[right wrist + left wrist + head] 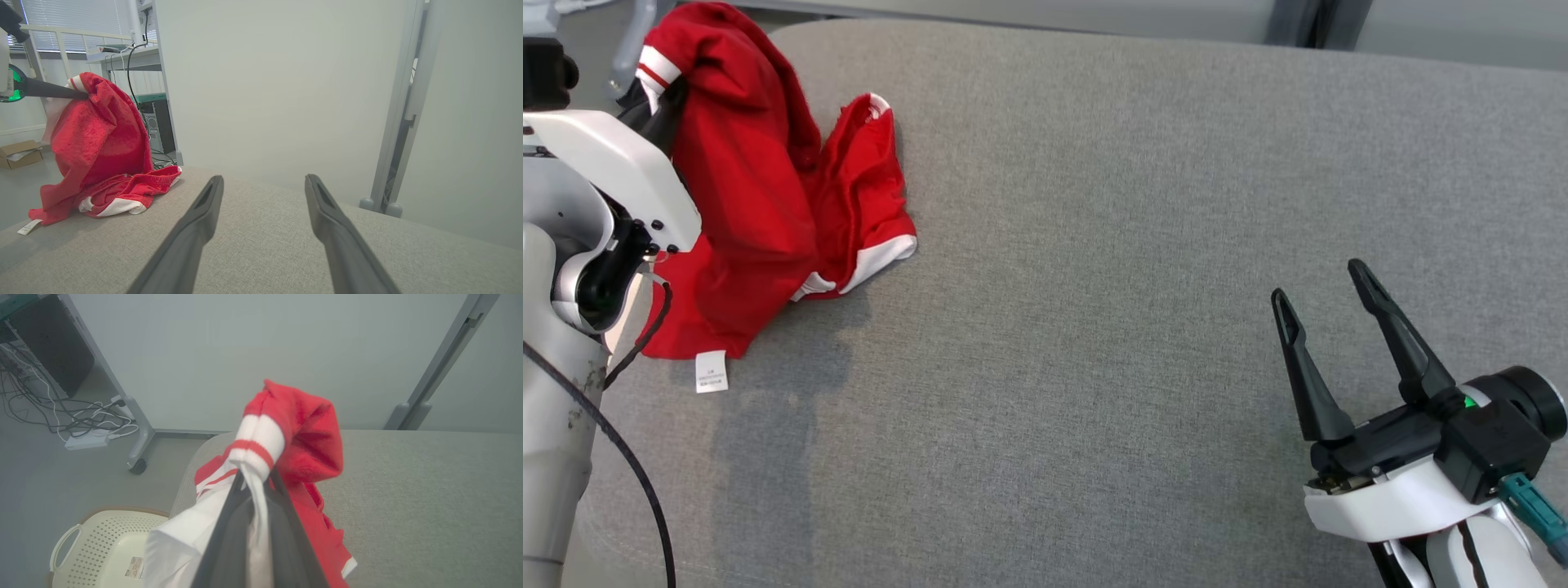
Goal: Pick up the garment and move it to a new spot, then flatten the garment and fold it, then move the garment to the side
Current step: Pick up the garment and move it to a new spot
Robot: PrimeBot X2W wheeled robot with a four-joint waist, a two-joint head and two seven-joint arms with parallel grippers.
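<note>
The garment (760,188) is red with white striped cuffs and a white label at its lower corner. It hangs lifted at the far left of the grey padded table (1111,245), its lower part still resting there. My left gripper (255,477) is shut on a white striped cuff (255,445), and the red cloth drapes down from it (98,130). My right gripper (1319,282) stands open above the table at the lower right, far from the garment, with nothing between its fingers (204,204).
A cream perforated laundry basket (98,547) sits on the floor left of the table. Cables and a power strip (86,439) lie near a wheeled frame leg. A grey wall and posts stand behind the table, and a cardboard box (18,153) lies on the floor.
</note>
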